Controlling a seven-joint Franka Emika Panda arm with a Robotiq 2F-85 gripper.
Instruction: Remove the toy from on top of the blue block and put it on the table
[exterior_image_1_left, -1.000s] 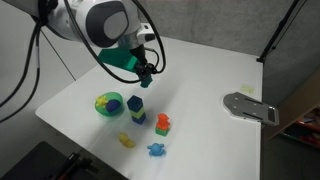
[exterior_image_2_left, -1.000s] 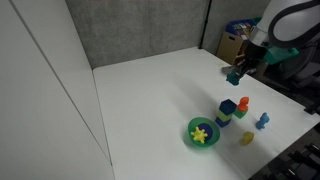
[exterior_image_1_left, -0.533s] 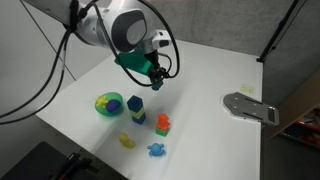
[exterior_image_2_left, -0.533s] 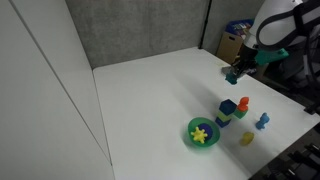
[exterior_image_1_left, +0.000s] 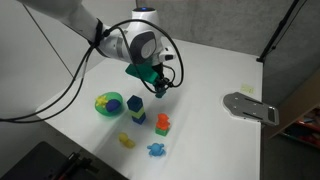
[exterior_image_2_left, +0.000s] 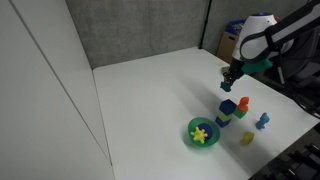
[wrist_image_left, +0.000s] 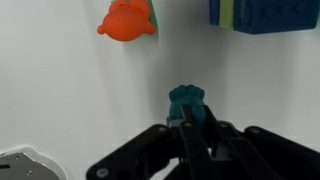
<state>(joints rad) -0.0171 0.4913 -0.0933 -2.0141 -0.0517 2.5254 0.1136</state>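
Note:
My gripper (wrist_image_left: 188, 120) is shut on the small teal-green toy (wrist_image_left: 186, 99), which sticks out past the fingertips well above the white table (wrist_image_left: 70, 95). In both exterior views the gripper (exterior_image_1_left: 157, 86) (exterior_image_2_left: 229, 86) hangs high over the table, beside and apart from the dark blue block (exterior_image_1_left: 135, 102) (exterior_image_2_left: 228, 106). The block's top is bare; it sits on a green-and-yellow piece. In the wrist view the blue block (wrist_image_left: 262, 13) is at the top right edge. The toy does not touch the table.
An orange-red toy with a green base (exterior_image_1_left: 163, 123) (wrist_image_left: 126, 20) stands near the block. A green bowl (exterior_image_1_left: 108, 103) (exterior_image_2_left: 203, 132), a yellow toy (exterior_image_1_left: 126, 140) and a flat light-blue toy (exterior_image_1_left: 156, 150) lie nearby. A grey metal object (exterior_image_1_left: 250, 106) lies further off.
My gripper has moved away from above the block and down toward the table, still holding the teal toy. The other toys have not moved.

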